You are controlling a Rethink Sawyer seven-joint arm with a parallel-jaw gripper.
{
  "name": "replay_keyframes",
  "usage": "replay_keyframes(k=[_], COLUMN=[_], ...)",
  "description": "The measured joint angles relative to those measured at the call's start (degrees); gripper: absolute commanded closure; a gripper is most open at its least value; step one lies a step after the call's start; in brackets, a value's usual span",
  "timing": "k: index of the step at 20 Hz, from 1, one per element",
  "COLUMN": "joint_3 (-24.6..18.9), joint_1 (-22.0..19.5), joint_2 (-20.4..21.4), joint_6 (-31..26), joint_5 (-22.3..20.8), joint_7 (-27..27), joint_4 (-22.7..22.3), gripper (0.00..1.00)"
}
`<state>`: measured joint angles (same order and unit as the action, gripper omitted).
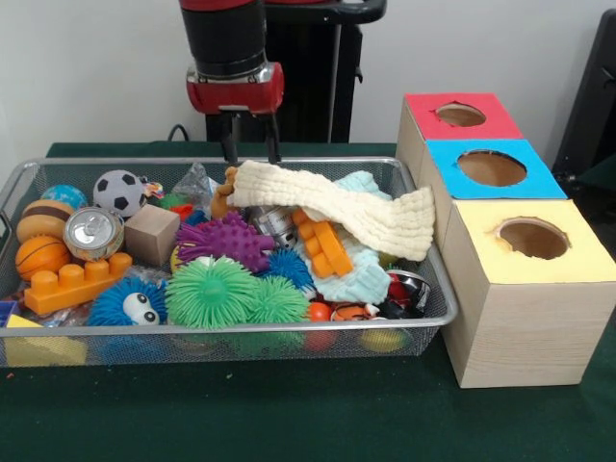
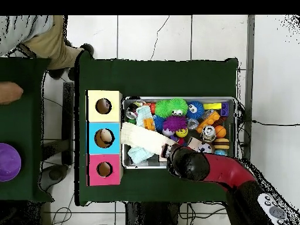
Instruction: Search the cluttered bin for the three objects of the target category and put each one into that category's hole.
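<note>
The wire mesh bin (image 1: 241, 332) is full of toys; it also shows in the overhead view (image 2: 234, 130). No knotted rope toy shows in either view; any are hidden under the clutter. A cream knitted cloth (image 1: 337, 207) lies across the pile, reaching the bin's right rim. My gripper (image 1: 252, 154) hangs at the bin's far side, just above the cloth's left end, fingers apart and empty. In the overhead view my arm (image 2: 190, 164) covers it. The yellow-faced box's hole (image 1: 532, 238) is the nearest of the three; it also shows in the overhead view (image 2: 104, 106).
A blue-faced box (image 1: 491, 168) and a red-faced box (image 1: 460, 115) stand behind the yellow one. The bin holds green (image 1: 212, 294) and purple (image 1: 226, 241) spiky balls, a can (image 1: 93, 231), a wooden block (image 1: 151, 234) and orange bricks (image 1: 77, 282). A person (image 2: 41, 38) is beside the table.
</note>
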<state>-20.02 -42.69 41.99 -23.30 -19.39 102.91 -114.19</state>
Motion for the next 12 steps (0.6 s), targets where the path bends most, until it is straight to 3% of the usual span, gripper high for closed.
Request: replay_keyframes(k=[6,12], joint_3=[-1.21,-4.18], joint_1=[-1.48,-6.71], joint_2=[-2.94,-4.96], joint_6=[4.03,3.95], joint_5=[-2.14,-2.89], joint_7=[0.00,0.00], joint_4=[-0.35,-0.36], gripper=[0.00,0.00])
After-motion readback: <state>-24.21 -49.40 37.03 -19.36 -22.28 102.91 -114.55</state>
